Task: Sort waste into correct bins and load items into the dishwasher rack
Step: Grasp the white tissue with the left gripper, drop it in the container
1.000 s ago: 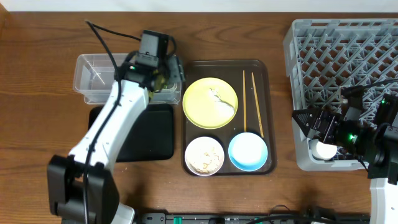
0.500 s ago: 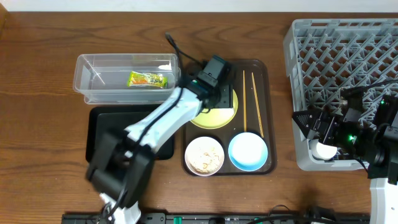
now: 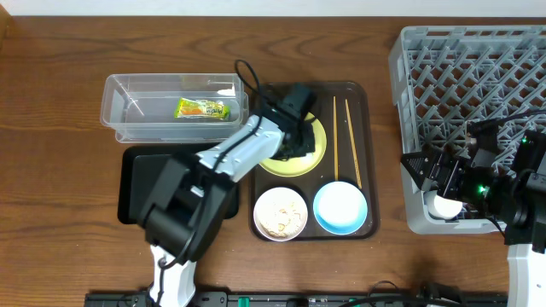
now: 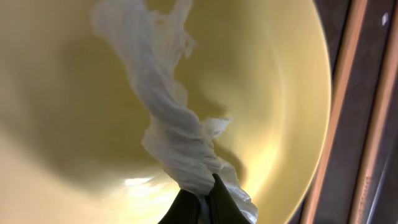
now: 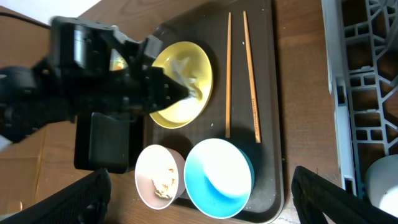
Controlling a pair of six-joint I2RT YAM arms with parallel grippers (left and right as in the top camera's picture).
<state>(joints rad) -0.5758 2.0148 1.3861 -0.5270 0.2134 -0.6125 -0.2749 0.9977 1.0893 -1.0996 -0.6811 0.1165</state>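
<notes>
Left pincer [image 4: 200, 208] is clamped tight on the lower end of the crumpled white tissue [image 4: 177, 124], which trails across the yellow-green plate [image 4: 273, 93]; cannot tell whether the tissue is lifted clear of the plate. The plate sits at the back left of the dark brown serving tray [image 3: 365, 128], with 2 chopsticks [image 3: 335, 141] lying just beside it on the right. The white bowl [image 3: 280, 213], holding rice scraps [image 3: 277, 223], and the light-blue bowl [image 3: 339, 207] stand side by side along the tray's front. Snack wrapper [image 3: 202, 108] lies inside the clear tub [image 3: 119, 119], with the black tray [image 3: 136, 183] just in front of it on the table [image 3: 51, 85]. Right pincer [image 3: 424, 175] has its jaws spread wide, holding nothing, at the left edge of the grey rack [image 3: 478, 77].
</notes>
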